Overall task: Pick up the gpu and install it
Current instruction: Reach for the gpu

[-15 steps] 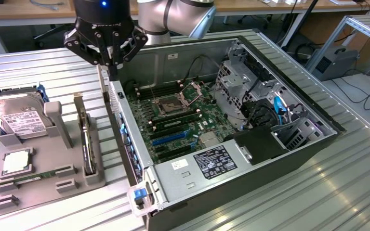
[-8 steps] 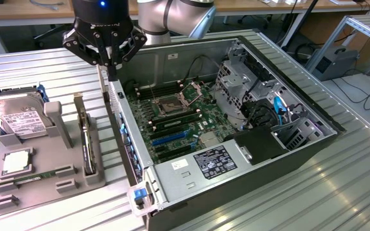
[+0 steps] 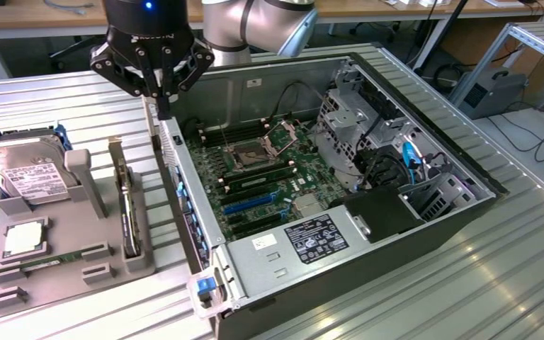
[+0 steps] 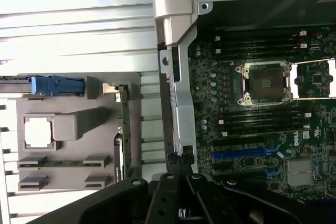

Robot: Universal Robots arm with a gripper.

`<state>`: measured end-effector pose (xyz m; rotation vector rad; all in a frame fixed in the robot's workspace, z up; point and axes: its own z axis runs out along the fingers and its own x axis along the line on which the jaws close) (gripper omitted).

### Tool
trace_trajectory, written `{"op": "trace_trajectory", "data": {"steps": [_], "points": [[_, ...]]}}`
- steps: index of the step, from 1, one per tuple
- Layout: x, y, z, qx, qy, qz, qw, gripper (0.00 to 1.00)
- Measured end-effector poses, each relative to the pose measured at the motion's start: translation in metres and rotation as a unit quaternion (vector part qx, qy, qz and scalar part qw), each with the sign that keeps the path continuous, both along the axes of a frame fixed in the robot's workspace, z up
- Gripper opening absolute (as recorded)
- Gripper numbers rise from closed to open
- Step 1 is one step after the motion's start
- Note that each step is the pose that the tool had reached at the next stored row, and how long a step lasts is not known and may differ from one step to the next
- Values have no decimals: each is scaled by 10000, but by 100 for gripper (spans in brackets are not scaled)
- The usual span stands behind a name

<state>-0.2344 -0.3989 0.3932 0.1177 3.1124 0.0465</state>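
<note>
While the claw [image 3: 163, 108] hangs over the left wall of the open computer case [image 3: 253, 85], its fingers are drawn tight together, and we can make out nothing gripped between them. In the wrist view the claw's [image 4: 180, 161] tips sit right above the silver edge strip of the case [image 4: 176, 51], between the motherboard [image 4: 252, 129] on one side and the grey holder [image 4: 65, 174] on the other. The gpu [image 3: 125, 205] is not in the case: it stands on its long edge in a slot of that grey holder [image 3: 74, 255], on the side of the holder nearest the case, with its silver bracket end pointing away from the exterior camera. From the wrist we see the gpu [image 4: 122, 129] edge-on, as a thin green-rimmed strip. The holder rests on the slatted metal worktop [image 3: 64, 106] (just beside the case, on the exterior view's left) and also carries a silver hard drive [image 3: 26, 173] with a white label, a square processor chip [image 3: 23, 237] and a narrow green memory stick [image 3: 45, 261]. Inside the case the motherboard [image 3: 263, 184] lies flat, its processor socket [image 3: 253, 152] uncovered and a blue expansion slot [image 3: 248, 204] bare.
</note>
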Motion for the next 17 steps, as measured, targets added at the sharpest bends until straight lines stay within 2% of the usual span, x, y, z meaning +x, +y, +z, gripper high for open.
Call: {"op": "trace_trajectory", "data": {"steps": [9,17], "points": [[-176,0,0,-36,0,0,10000,11],[-228,0,0,-44,0,0,10000,11]]}}
